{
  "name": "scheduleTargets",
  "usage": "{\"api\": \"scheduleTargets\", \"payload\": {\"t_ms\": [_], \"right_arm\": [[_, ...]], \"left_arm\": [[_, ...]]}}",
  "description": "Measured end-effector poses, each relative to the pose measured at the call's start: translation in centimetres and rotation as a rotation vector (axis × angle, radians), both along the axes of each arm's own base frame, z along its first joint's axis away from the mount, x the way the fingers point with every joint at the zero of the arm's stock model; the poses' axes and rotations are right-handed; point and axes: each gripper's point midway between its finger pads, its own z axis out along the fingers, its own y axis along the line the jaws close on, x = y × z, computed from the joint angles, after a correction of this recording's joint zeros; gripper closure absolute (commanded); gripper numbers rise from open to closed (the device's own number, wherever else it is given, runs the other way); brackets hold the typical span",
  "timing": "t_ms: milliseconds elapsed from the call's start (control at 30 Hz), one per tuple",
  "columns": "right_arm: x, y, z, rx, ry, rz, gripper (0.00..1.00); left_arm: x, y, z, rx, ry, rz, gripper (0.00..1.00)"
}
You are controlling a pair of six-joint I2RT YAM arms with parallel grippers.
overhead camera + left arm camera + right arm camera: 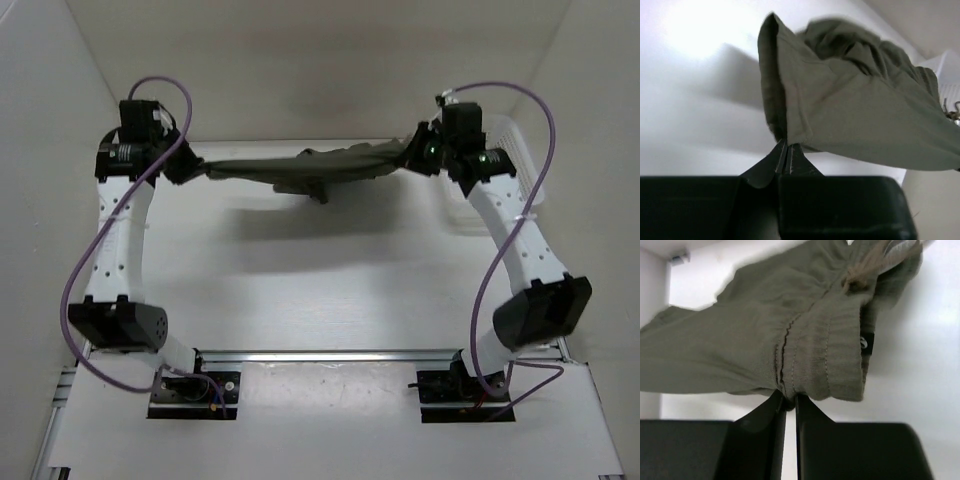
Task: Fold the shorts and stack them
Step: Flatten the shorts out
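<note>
The dark olive-green shorts hang stretched in the air between both grippers, above the far part of the table. My left gripper is shut on a leg hem of the shorts; its jaws meet on the cloth edge. My right gripper is shut on the gathered waistband of the shorts, pinched at the side seam. The drawstring cord dangles near the waistband. A fold of cloth sags down in the middle.
A white basket stands at the far right behind the right arm. The white table lies below the shorts, with white walls on the left, back and right. The arm bases sit at the near edge.
</note>
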Motion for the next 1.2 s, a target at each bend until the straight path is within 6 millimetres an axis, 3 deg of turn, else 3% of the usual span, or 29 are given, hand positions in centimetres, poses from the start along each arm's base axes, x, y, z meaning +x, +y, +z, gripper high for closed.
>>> {"api": "scheduleTargets", "payload": {"t_ms": [33, 67, 100, 133, 167, 200, 233, 267, 300, 367, 433, 533, 633, 700, 733, 767, 867, 900, 967, 1033, 1067, 1133, 1200], "right_arm": [[-1.7, -0.2, -1.7, -0.014, 0.032, 0.001, 0.93], [-3.1, -0.4, -3.3, -0.022, 0.057, 0.0, 0.63], [-4.8, -0.6, -5.6, -0.031, 0.108, -0.004, 0.4], [-6.3, -0.8, -8.0, -0.045, 0.159, -0.01, 0.25], [-8.0, -1.2, -10.7, -0.064, 0.216, -0.017, 0.15], [-9.5, -1.5, -13.3, -0.085, 0.278, -0.025, 0.14], [-10.9, -1.8, -15.6, -0.105, 0.341, -0.034, 0.14], [-12.2, -2.2, -17.7, -0.128, 0.401, -0.046, 0.14], [-13.3, -2.6, -19.1, -0.15, 0.45, -0.056, 0.14], [-14.5, -3.4, -20.0, -0.185, 0.495, -0.082, 0.14], [-14.5, -4.2, -19.2, -0.204, 0.466, -0.112, 0.22], [-14.7, -5.2, -16.4, -0.199, 0.37, -0.153, 0.4], [-15.4, -5.7, -13.5, -0.157, 0.276, -0.168, 0.61], [-16.3, -5.5, -13.5, -0.112, 0.261, -0.161, 0.71], [-17.3, -5.4, -14.7, -0.091, 0.289, -0.154, 0.74], [-18.2, -5.3, -16.0, -0.084, 0.326, -0.146, 0.75], [-22.3, -4.9, -21.7, -0.044, 0.498, -0.126, 0.72], [-23.8, -4.8, -23.3, -0.03, 0.558, -0.125, 0.7], [-25.9, -4.7, -25.2, 0.001, 0.631, -0.134, 0.55], [-26.7, -4.4, -25.6, 0.037, 0.653, -0.142, 0.49], [-26.6, -4.2, -25.5, 0.056, 0.65, -0.142, 0.39], [-25.9, -3.7, -25.2, 0.09, 0.629, -0.146, 0.32], [-24.8, -3.2, -25.2, 0.115, 0.612, -0.15, 0.29]], "left_arm": [[-1.6, -0.2, -1.2, -0.003, 0.027, -0.011, 0.89], [-2.9, -0.7, -2.6, -0.005, 0.054, -0.026, 0.89], [-4.3, -1.2, -4.6, -0.002, 0.081, -0.044, 0.8], [-5.9, -1.5, -7.4, -0.001, 0.141, -0.056, 0.73], [-7.2, -1.8, -9.9, 0.002, 0.204, -0.067, 0.7], [-8.5, -2.1, -12.9, 0.003, 0.285, -0.08, 0.67], [-9.6, -2.3, -15.8, 0.004, 0.37, -0.088, 0.53], [-10.6, -2.4, -18.8, 0.007, 0.467, -0.093, 0.49], [-11.2, -2.3, -20.9, 0.013, 0.538, -0.096, 0.48], [-11.8, -2.1, -23.5, 0.023, 0.635, -0.09, 0.48], [-11.8, -1.8, -23.7, 0.04, 0.642, -0.082, 0.52], [-11.4, -1.4, -21.5, 0.058, 0.561, -0.067, 0.74], [-11.5, -1.2, -19.3, 0.062, 0.48, -0.049, 0.77], [-12.3, -1.2, -19.3, 0.054, 0.471, -0.037, 0.65], [-13.1, -1.3, -20.1, 0.044, 0.483, -0.031, 0.5], [-14.1, -1.4, -21.3, 0.031, 0.511, -0.029, 0.42], [-17.9, -2.5, -26.0, -0.043, 0.661, -0.031, 0.3], [-19.2, -2.9, -27.5, -0.07, 0.722, -0.029, 0.21], [-21.2, -3.4, -29.5, -0.108, 0.82, -0.021, 0.18], [-21.3, -3.7, -30.3, -0.124, 0.85, -0.012, 0.16], [-20.9, -3.8, -30.4, -0.127, 0.842, -0.011, 0.16], [-19.7, -3.8, -30.3, -0.127, 0.822, -0.008, 0.16], [-18.0, -3.8, -30.0, -0.122, 0.788, -0.007, 0.22]]}}
